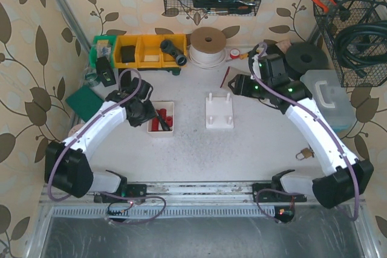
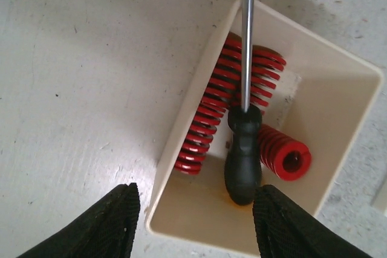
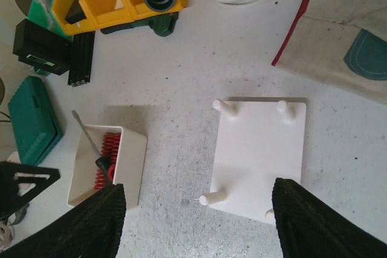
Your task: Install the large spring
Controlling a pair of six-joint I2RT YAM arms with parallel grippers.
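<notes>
A white tray point(image 2: 338, 98) holds red springs. The large spring point(image 2: 207, 124), a long red coil, lies along the tray's left wall. A second long coil point(image 2: 268, 64) and a short one point(image 2: 284, 156) lie beside it. A black-handled screwdriver point(image 2: 243, 155) rests across them. My left gripper point(image 2: 196, 228) hangs open over the tray's near corner, holding nothing; its left finger is outside the wall. The white peg plate point(image 3: 257, 149) with its upright pegs sits below my right gripper point(image 3: 196, 222), which is open and empty. From above, left to right: left gripper, tray point(image 1: 170, 106), plate point(image 1: 219, 113).
Yellow bins point(image 1: 145, 49) with a grey pipe fitting, a white cord roll point(image 1: 208, 45), black discs point(image 1: 302, 58) and a cloth point(image 3: 338, 46) line the back. A green box point(image 1: 84, 99) lies left, a clear plastic case point(image 1: 329, 92) right, a padlock point(image 1: 304, 153) near the right arm.
</notes>
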